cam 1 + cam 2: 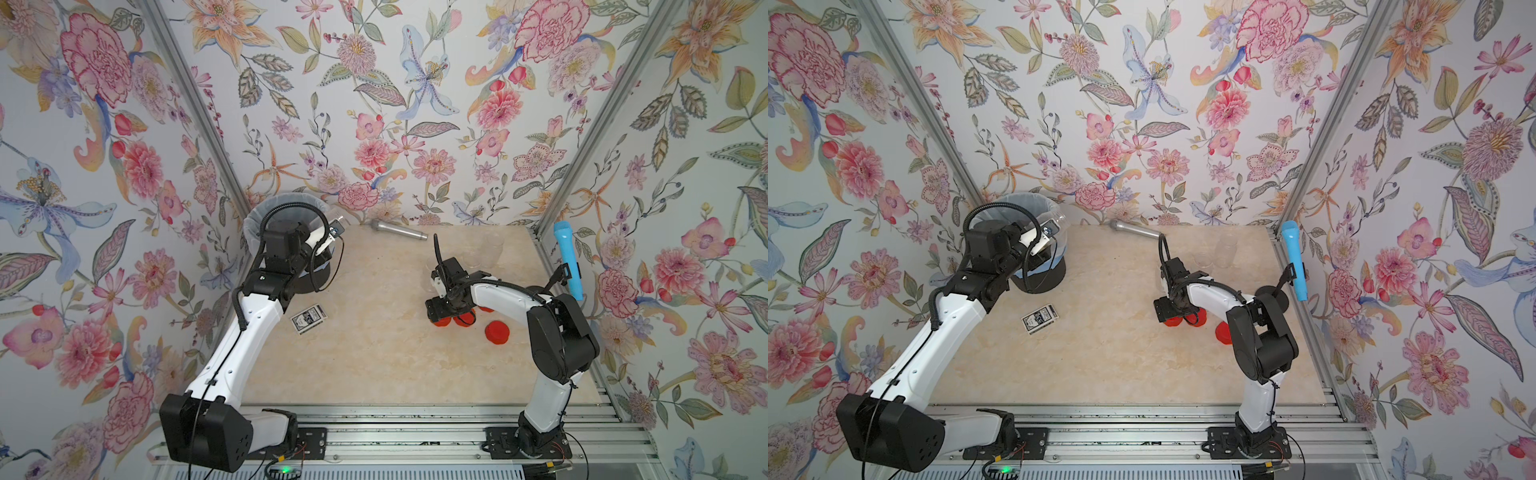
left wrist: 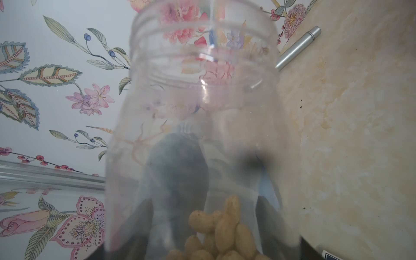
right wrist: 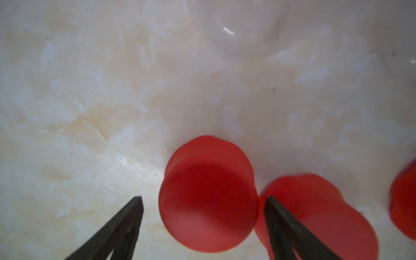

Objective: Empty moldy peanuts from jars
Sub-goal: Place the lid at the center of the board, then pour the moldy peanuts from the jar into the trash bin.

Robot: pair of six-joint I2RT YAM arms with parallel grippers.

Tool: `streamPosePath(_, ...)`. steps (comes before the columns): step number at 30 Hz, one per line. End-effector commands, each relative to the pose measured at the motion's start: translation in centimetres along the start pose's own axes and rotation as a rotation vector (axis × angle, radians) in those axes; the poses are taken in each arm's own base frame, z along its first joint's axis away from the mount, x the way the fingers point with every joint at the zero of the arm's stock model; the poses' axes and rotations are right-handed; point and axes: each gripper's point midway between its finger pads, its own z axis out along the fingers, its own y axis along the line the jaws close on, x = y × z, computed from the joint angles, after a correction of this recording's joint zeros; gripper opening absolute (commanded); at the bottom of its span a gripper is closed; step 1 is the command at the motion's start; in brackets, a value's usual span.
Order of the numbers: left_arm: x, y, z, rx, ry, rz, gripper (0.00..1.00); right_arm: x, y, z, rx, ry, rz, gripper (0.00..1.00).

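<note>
The moldy peanuts (image 2: 220, 229) sit heaped in the base of an open jar (image 2: 202, 101). The left gripper (image 2: 203, 216) clasps it on both sides, jaws spread to its width, above the bin (image 1: 259, 216) at the table's ten o'clock. Just right of the table's centre the right gripper (image 3: 204, 198) hangs open astride a red lid (image 3: 207, 180) lying on the table (image 3: 90, 112), gripping nothing. Another lid (image 3: 315, 213) lies just beside it. Other clear jars (image 1: 488, 249) stand at two o'clock.

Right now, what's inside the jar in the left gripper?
Tan peanuts lie heaped at the closed end of the jar; the rest looks empty. The heap's lower part is out of frame.
</note>
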Motion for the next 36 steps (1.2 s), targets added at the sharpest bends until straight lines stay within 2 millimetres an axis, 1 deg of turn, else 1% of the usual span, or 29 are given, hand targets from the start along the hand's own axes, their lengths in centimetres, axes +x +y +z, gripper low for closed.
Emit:
streamPosePath(1, 0.1, 3.0, -0.7, -0.059, 0.027, 0.016, 0.29, -1.7, 0.8, -3.7, -0.025, -0.095, 0.003, 0.89)
streamPosePath(6, 1.5, 5.3, -1.0, -0.093, 0.108, 0.037, 0.29, -2.9, 1.1, -7.5, -0.029, -0.197, 0.010, 0.89)
streamPosePath(10, 4.2, 7.5, -0.6, -0.107, 0.269, 0.071, 0.28, -3.4, 1.7, -10.3, -0.031, -0.290, -0.013, 0.89)
streamPosePath(12, 5.6, 8.8, -0.7, -0.120, 0.345, 0.086, 0.27, -3.5, 1.9, -11.4, -0.041, -0.340, -0.015, 0.89)
streamPosePath(16, 7.9, 11.3, -1.0, -0.134, 0.475, 0.131, 0.27, -4.0, 1.9, -13.0, -0.056, -0.421, 0.000, 0.89)
streamPosePath(18, 8.4, 12.8, -1.6, -0.157, 0.515, 0.147, 0.27, -4.4, 1.8, -13.5, -0.052, -0.448, 0.001, 0.89)
streamPosePath(19, 9.3, 12.8, -0.5, -0.136, 0.544, 0.154, 0.27, -4.4, 1.8, -13.5, -0.057, -0.452, -0.007, 0.89)
streamPosePath(20, 9.6, 13.4, -0.4, -0.139, 0.561, 0.160, 0.27, -4.5, 1.7, -13.5, -0.049, -0.452, -0.008, 0.89)
streamPosePath(25, 11.3, 14.0, 0.8, -0.118, 0.650, 0.240, 0.26, -5.0, 0.7, -13.1, -0.015, -0.453, 0.008, 0.89)
streamPosePath(29, 13.4, 13.4, 2.5, -0.076, 0.744, 0.301, 0.25, -5.5, 0.2, -13.1, -0.017, -0.470, 0.027, 0.89)
streamPosePath(32, 14.0, 13.6, 3.7, -0.077, 0.772, 0.318, 0.27, -5.3, 0.0, -12.8, -0.027, -0.465, 0.045, 0.89)
streamPosePath(34, 14.6, 13.1, 4.2, -0.059, 0.809, 0.334, 0.27, -5.2, -0.1, -12.6, -0.035, -0.470, 0.055, 0.89)
streamPosePath(36, 14.4, 11.7, 5.0, -0.027, 0.821, 0.361, 0.27, -5.1, -0.2, -12.5, -0.041, -0.476, 0.062, 0.89)
